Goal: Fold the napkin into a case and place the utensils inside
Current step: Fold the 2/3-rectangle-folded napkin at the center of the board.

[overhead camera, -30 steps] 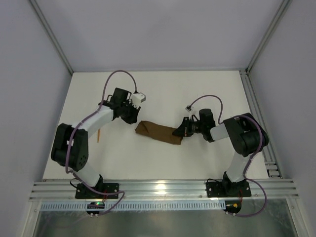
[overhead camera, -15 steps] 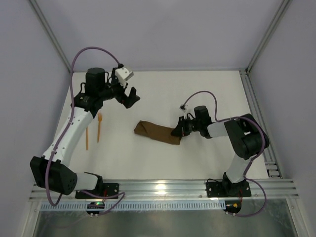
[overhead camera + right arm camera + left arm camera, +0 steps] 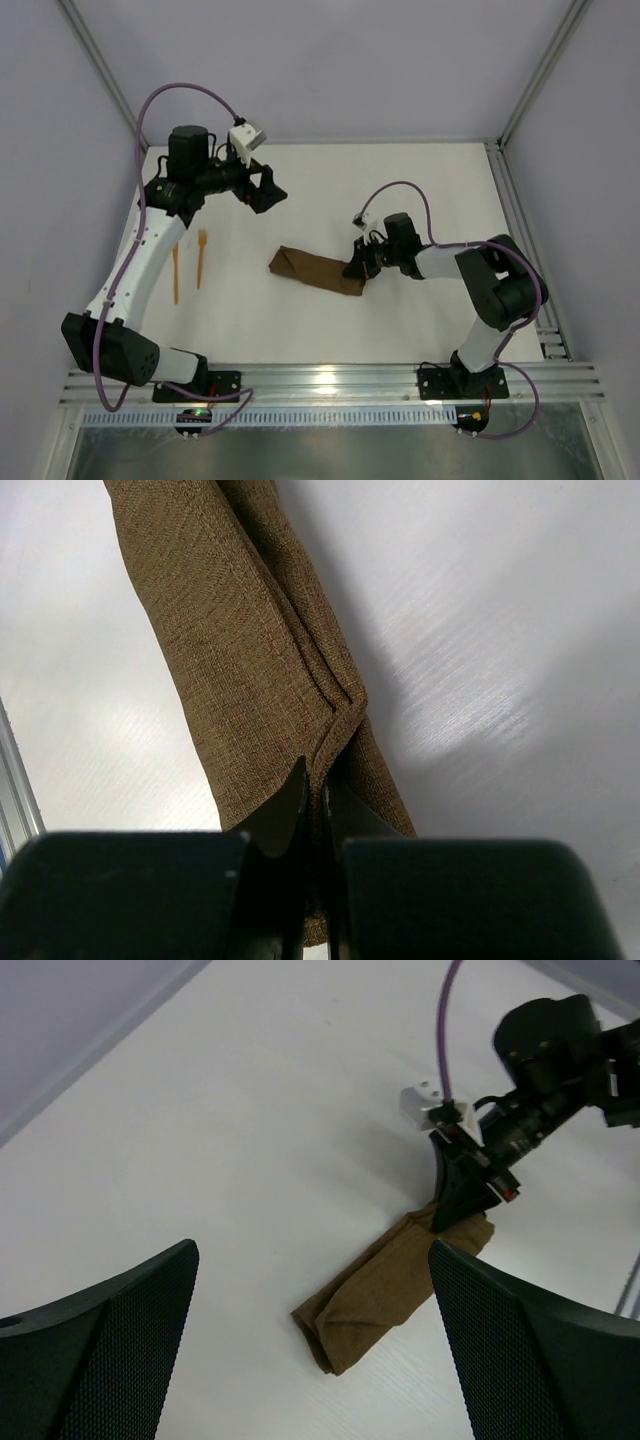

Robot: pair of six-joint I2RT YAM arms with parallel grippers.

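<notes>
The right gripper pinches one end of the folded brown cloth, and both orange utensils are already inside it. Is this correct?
No. The right gripper does pinch the cloth, but the two utensils lie on the table, left of it, as the top view shows.

From above, the right gripper (image 3: 357,268) covers the upper part of the right end of the brown cloth case (image 3: 315,270), so that part and the spot its closed jaws pinch are out of sight. In the right wrist view its dark fingers (image 3: 280,825) blur across the bottom and hide the cloth's near end; the other end runs off the top edge. On the left, the fork (image 3: 200,258) shows only faint tines, and the other utensil (image 3: 176,272) is too thin to name. The left gripper (image 3: 262,192) is spread wide, with both its fingers cut off by its own view's bottom edge. The right arm (image 3: 560,1050) runs off the right edge there.
</notes>
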